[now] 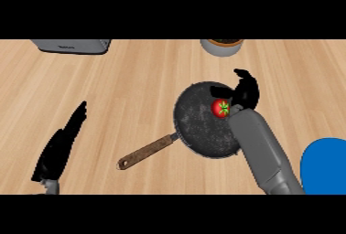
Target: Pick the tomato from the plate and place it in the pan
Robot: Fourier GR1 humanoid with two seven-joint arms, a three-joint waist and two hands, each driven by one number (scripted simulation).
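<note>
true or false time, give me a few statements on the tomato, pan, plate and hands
1. The tomato lies on the plate. False: it shows over the pan, beside the open right hand.
2. The pan's handle points to the view's lower left. True.
3. The left hand grips the handle. False: it is open and apart from it.
4. The plate is blue, at the view's right edge. True.

Open counter [135, 87] left of pan [199, 125]; pot [222, 47], perhaps, behind.
</note>
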